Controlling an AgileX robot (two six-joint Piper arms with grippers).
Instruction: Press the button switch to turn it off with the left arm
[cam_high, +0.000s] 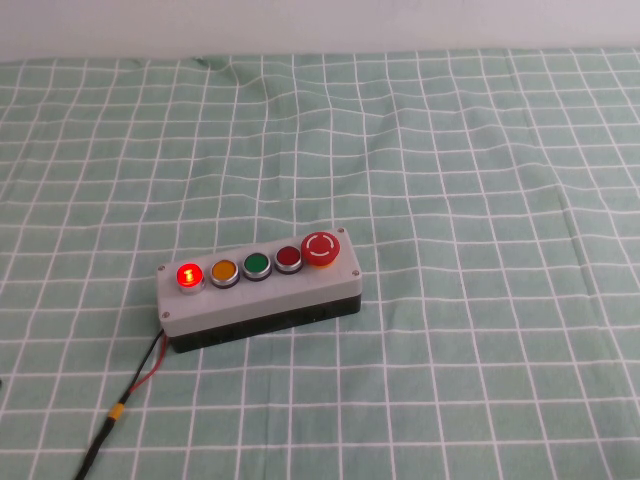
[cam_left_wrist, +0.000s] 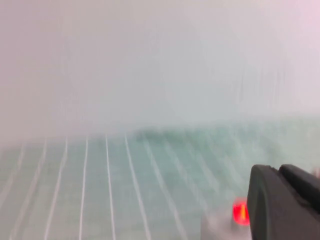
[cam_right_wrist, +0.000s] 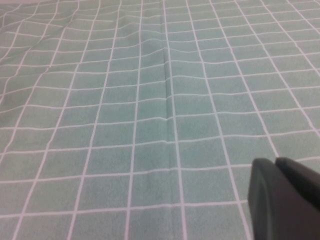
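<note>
The button switch (cam_high: 187, 274) is a small round red button marked "1". It glows brightly at the left end of the grey box (cam_high: 260, 298), which lies on the green checked cloth. Neither arm shows in the high view. In the left wrist view my left gripper (cam_left_wrist: 277, 171) is shut and empty. The glowing button (cam_left_wrist: 240, 212) shows blurred just beside its fingers (cam_left_wrist: 265, 200), some way beyond them. In the right wrist view my right gripper (cam_right_wrist: 275, 163) is shut and empty over bare cloth.
On the box, after the lit button, come an orange button (cam_high: 223, 271), a green one (cam_high: 256, 265), a darker red one (cam_high: 288, 258) and a large red mushroom button (cam_high: 320, 248). A red and black cable (cam_high: 135, 385) runs from the box toward the near left edge.
</note>
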